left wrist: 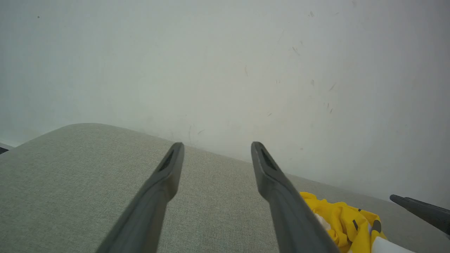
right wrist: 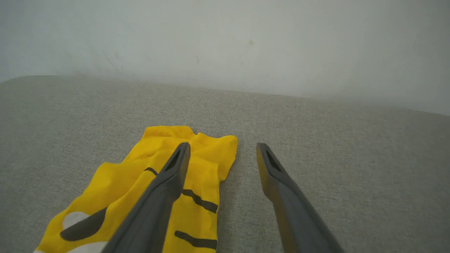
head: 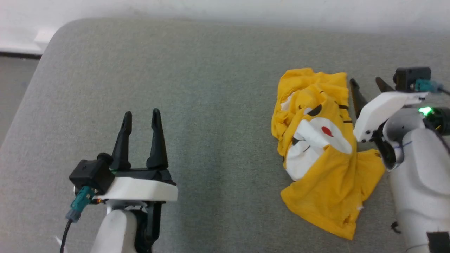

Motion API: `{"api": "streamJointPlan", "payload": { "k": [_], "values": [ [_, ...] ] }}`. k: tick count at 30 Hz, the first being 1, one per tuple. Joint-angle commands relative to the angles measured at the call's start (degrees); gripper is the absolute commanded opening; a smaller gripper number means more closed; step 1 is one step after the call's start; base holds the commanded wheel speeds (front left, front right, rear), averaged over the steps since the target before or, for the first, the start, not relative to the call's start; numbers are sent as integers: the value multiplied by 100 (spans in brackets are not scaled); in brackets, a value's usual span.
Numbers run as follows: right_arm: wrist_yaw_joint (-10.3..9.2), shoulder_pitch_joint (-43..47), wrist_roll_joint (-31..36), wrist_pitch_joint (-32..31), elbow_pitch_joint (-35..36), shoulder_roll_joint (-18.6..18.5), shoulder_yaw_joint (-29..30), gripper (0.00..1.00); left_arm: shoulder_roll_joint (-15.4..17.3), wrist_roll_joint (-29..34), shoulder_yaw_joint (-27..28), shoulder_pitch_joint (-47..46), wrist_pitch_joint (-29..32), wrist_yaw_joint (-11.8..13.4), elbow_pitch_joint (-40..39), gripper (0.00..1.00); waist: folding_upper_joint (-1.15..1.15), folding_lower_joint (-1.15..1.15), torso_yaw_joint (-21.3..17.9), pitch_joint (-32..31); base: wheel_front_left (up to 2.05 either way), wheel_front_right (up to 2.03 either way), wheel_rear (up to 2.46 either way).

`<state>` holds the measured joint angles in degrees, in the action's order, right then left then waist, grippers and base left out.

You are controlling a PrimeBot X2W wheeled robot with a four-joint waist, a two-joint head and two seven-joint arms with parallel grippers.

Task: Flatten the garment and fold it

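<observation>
The garment point(head: 321, 147), a yellow T-shirt with white patches, a red dot and black stripes, lies crumpled on the right of the grey surface. My right gripper point(head: 367, 82) stands open just right of its far edge, one finger over the cloth in the right wrist view point(right wrist: 221, 147), holding nothing. The garment point(right wrist: 197, 168) spreads under that left finger. My left gripper point(head: 141, 116) is open far to the left, over bare surface, nothing between its fingers. In the left wrist view my left gripper point(left wrist: 217, 146) points at the wall, with the garment point(left wrist: 342, 218) at the lower right.
The grey padded surface point(head: 211, 105) has a rounded far-left corner, and a white wall point(left wrist: 225, 52) runs along its back edge. Floor shows beyond the left edge point(head: 14, 88). The other arm's dark finger point(left wrist: 418, 209) pokes in at the right of the left wrist view.
</observation>
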<state>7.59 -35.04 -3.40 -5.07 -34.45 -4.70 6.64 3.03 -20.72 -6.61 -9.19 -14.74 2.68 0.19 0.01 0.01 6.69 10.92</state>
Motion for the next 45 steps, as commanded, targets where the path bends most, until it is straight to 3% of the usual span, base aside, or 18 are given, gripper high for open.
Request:
{"api": "streamJointPlan", "payload": {
  "k": [1,11,12,13,14,15,16,23,28,30,33,40,41,42,45],
  "values": [
    [-10,-244,60,-223,-253,-122,53,100,-13,-51,-69,-122,-26,58,-32,100,-1,-1,459,466,0,0,0],
    [-10,-1133,19,-2013,-1518,-417,-23,100,-14,-239,-352,-300,-26,158,-45,100,-1,-1,745,766,0,0,0],
    [-10,-1158,-30,-2225,-1588,-413,-63,91,-14,-240,-347,-295,-26,165,-36,100,-1,-1,727,759,0,0,0],
    [-10,-1167,-82,-2445,-1650,-401,-121,50,-14,-232,-330,-287,-26,169,-24,100,-1,-1,696,742,0,0,0],
    [-10,-1162,-148,-2640,-1686,-393,-194,33,-14,-227,-311,-276,-26,173,-8,100,-1,-1,662,716,0,0,0],
    [-10,-1149,-220,-2756,-1671,-389,-271,8,-14,-222,-296,-265,-26,172,15,100,-1,-1,624,685,0,0,0],
    [-10,-1129,-292,-2745,-1591,-399,-353,0,-14,-220,-279,-258,-26,167,36,100,-1,-1,580,652,0,0,0],
    [-10,-582,-761,-1179,-438,-545,-195,0,-15,-109,-131,-167,-26,90,146,100,-1,-1,225,236,0,0,0],
    [-10,223,-635,-532,483,-655,695,0,-15,8,-32,-3,-26,26,204,100,-1,-1,-57,-112,0,0,0],
    [-10,427,-524,-508,669,-669,966,0,-15,22,-9,28,-26,1,221,100,-1,-1,-109,-171,0,0,0],
    [-10,1057,-204,-702,1175,-577,1815,0,-15,54,41,102,-26,-46,235,100,-1,-1,-256,-273,0,0,0],
    [-10,2342,223,-1899,1979,2,3245,0,-15,124,61,165,-26,-131,284,100,-1,-1,-492,-363,0,0,0],
    [-10,2474,233,-2039,2091,64,3305,31,-15,128,67,175,-26,-145,299,100,-1,-1,-520,-377,0,0,0],
    [-10,2573,213,-2108,2198,108,3352,100,-15,130,69,186,-26,-155,313,100,-1,-1,-547,-391,0,0,0],
    [-10,2794,25,-1928,2524,170,3322,100,-15,130,63,216,-26,-195,367,100,-1,-1,-617,-437,0,0,0]
  ]
}}
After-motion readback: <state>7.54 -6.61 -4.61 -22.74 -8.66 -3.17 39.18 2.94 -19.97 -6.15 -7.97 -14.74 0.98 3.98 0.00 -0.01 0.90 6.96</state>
